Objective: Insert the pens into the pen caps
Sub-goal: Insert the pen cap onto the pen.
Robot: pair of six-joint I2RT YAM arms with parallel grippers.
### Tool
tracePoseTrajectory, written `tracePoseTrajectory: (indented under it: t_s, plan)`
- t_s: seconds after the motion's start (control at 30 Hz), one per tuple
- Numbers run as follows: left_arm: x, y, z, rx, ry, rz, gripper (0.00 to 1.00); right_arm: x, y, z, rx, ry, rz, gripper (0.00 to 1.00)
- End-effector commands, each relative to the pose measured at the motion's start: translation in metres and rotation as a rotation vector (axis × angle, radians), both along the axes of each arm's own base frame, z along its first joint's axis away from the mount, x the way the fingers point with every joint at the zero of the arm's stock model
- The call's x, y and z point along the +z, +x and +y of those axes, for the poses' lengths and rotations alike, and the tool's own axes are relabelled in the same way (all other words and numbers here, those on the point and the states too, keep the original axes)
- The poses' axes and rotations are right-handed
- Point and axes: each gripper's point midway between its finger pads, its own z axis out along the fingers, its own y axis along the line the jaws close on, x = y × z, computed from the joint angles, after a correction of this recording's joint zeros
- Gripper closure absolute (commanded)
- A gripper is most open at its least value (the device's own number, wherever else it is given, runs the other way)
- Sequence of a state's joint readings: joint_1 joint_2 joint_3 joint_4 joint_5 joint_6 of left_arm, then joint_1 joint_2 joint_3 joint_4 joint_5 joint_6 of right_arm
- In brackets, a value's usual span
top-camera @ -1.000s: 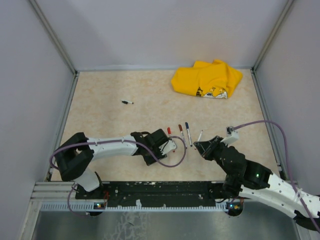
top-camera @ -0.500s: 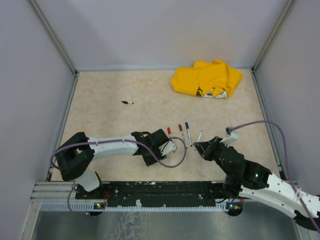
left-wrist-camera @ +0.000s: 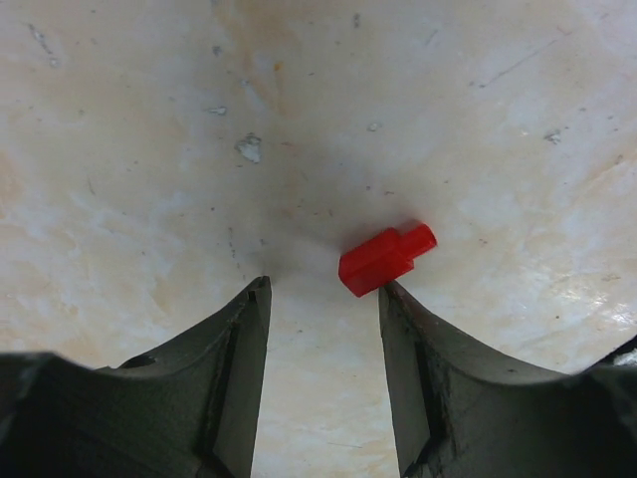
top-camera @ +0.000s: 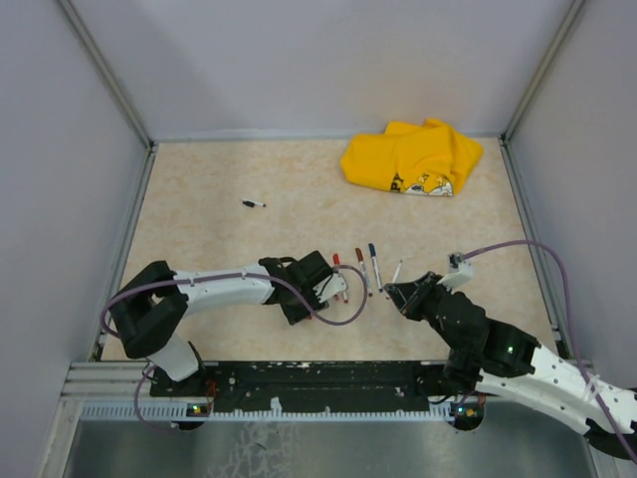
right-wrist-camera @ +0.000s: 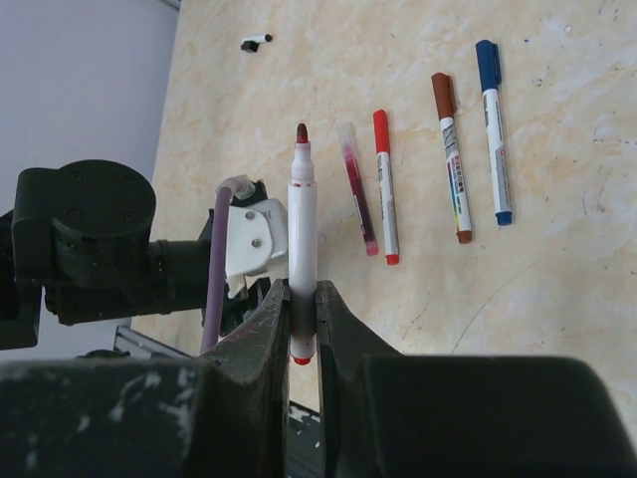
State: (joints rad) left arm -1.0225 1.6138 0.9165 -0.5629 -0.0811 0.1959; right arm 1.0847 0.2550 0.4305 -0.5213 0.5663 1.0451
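Counted from the left: one small black-and-white piece (top-camera: 254, 203), too small to name, lies alone on the far left of the table, well apart from everything else; one left gripper (top-camera: 333, 287) sits low over the table near the middle, its jaws standing apart and holding nothing; one loose red cap (left-wrist-camera: 386, 259) lies on its side on the table just off the tip of one finger (left-wrist-camera: 403, 329), ahead of the gap rather than inside it, and whether it touches that finger I cannot tell; five pens in all, one held and four lying; the uncapped pen (right-wrist-camera: 302, 219), white-barrelled with a dark red tip, is clamped near its tail between the closed jaws of the one right gripper (right-wrist-camera: 302, 296), tip pointing away from the wrist; beside it on the table lie, roughly parallel, a slim translucent red pen body (right-wrist-camera: 356, 189), a red-capped pen (right-wrist-camera: 384, 184), a brown-capped pen (right-wrist-camera: 450, 159) and a blue-capped pen (right-wrist-camera: 493, 129), each close to its neighbour but apart; one crumpled yellow T-shirt (top-camera: 413, 157) with a printed figure lies at the far right of the table, against the back edge; the table (top-camera: 219, 169) is beige and marbled, lightly scuffed and speckled; plain pale grey walls (top-camera: 318, 60) close it on three sides, with metal posts at the corners and a slotted metal rail (top-camera: 328, 376) along the near edge where both arms are bolted.
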Motion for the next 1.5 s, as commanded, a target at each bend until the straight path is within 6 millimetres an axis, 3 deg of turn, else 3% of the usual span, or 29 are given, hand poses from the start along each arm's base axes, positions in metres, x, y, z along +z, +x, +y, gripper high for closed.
tracePoseTrajectory:
  t_s: [0.0,0.3,0.6,0.93,1.17,1.37,1.47]
  plan:
    - [0.008,0.017,0.005,0.037,0.005,-0.054,0.46,0.007,0.003,0.004,-0.014,0.047,-0.014,1.0]
    - [0.004,0.038,0.003,0.104,0.001,-0.099,0.46,0.006,0.003,0.005,-0.011,0.043,-0.012,1.0]
    - [0.013,0.039,-0.029,0.093,-0.106,-0.049,0.46,0.006,0.002,0.004,-0.008,0.037,-0.01,1.0]
    - [0.034,0.051,-0.01,0.28,-0.08,-0.143,0.47,0.007,0.003,0.003,-0.012,0.034,-0.012,1.0]
    - [0.053,0.043,-0.03,0.481,-0.228,-0.069,0.48,0.004,0.003,0.008,-0.003,0.045,-0.01,1.0]
    - [0.05,0.027,-0.043,0.517,-0.294,0.028,0.49,0.003,0.003,0.008,-0.001,0.042,-0.006,1.0]
    - [0.045,0.021,-0.041,0.52,-0.274,0.046,0.49,0.002,0.003,0.009,-0.001,0.042,-0.005,1.0]
